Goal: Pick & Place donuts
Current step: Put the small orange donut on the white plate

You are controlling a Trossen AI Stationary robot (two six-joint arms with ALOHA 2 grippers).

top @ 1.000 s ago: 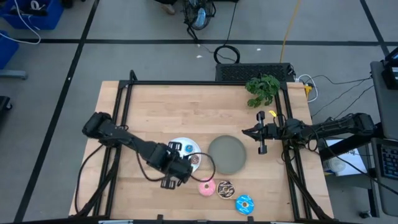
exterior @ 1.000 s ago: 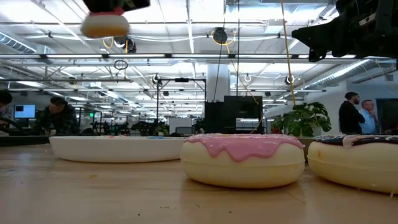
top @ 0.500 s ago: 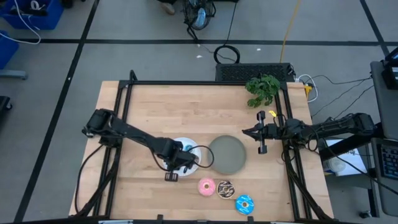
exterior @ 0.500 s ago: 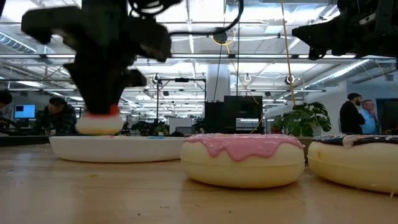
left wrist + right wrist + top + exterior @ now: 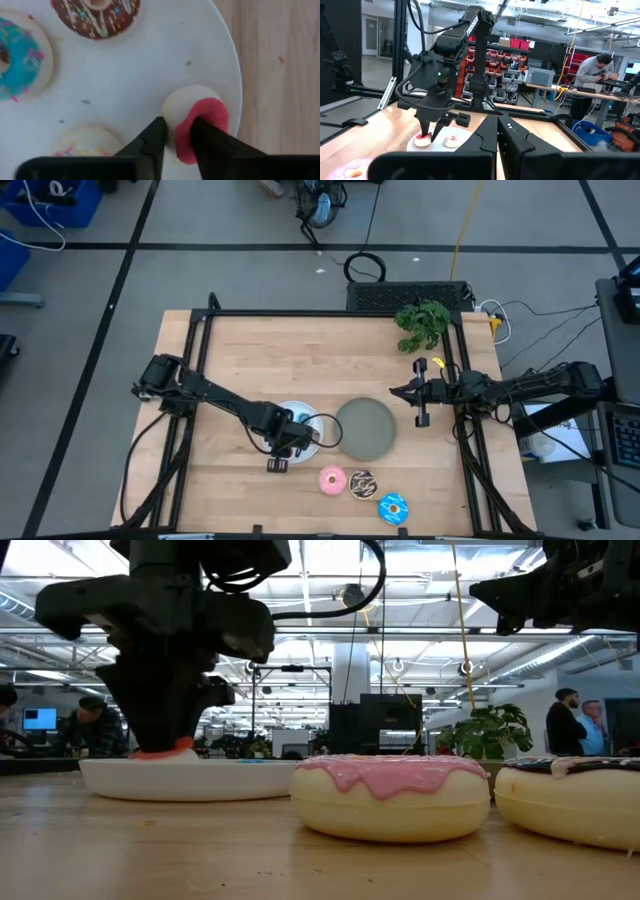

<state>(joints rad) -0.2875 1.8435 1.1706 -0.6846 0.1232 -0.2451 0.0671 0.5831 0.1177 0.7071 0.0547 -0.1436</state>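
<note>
The left gripper (image 5: pixel 176 137), opening around the red donut (image 5: pixel 196 127), has lowered it onto the white plate (image 5: pixel 311 417) left of frame centre since 1 s ago (release is under way). The right gripper (image 5: pixel 418 392), fingers together, waits at centre-right.

Wooden counter (image 5: pixel 250 360) with black frame. Round white plate (image 5: pixel 312 418) left of round grey plate (image 5: pixel 365 428), nearly touching. Green plant (image 5: pixel 422 324) at far right corner. People (image 5: pixel 578 722) in background.
</note>
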